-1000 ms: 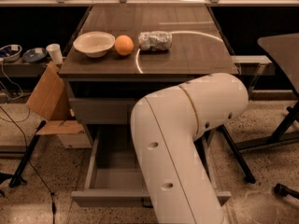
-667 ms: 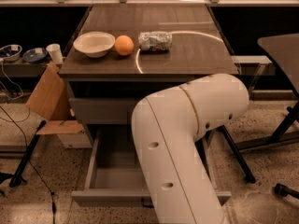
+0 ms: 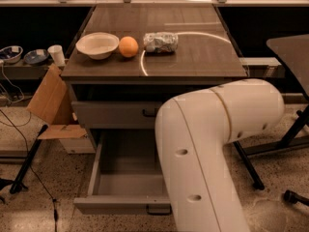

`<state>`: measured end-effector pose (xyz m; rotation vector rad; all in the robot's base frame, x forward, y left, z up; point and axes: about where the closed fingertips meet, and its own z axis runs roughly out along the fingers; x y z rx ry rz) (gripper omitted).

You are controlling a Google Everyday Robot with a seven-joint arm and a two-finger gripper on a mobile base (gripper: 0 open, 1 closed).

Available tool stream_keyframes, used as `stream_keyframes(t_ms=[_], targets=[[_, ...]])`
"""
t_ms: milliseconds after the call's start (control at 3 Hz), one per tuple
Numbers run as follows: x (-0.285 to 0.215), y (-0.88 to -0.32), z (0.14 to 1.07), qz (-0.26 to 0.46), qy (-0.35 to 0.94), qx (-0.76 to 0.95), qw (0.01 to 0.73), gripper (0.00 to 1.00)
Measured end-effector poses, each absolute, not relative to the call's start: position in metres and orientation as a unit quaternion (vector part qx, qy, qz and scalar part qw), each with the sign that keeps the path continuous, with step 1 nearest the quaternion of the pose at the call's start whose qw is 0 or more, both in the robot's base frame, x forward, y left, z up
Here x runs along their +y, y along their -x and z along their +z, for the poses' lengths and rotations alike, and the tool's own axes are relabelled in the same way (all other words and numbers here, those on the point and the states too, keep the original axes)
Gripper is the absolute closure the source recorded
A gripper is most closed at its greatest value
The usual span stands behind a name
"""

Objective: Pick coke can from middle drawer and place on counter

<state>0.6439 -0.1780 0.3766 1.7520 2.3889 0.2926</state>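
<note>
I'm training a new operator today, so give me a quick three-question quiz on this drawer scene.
1. True or false: the middle drawer stands open.
2. On the counter, what sits between the bowl and the pale can? A orange; B mug; C spoon.
3. Is the hand in view?
Key: 1 true. 2 A. 3 No; the arm fills the foreground and the hand is out of sight.
</note>
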Motion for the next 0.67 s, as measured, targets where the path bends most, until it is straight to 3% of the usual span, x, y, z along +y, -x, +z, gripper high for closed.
stream_keyframes(t_ms=[333, 667], targets=[[-0.19, -0.631, 0.395, 0.109, -0.582, 0.802, 0.076, 1.0], [-0.206, -0.608, 0.427, 0.118, -0.552, 0.823, 0.071, 1.0]])
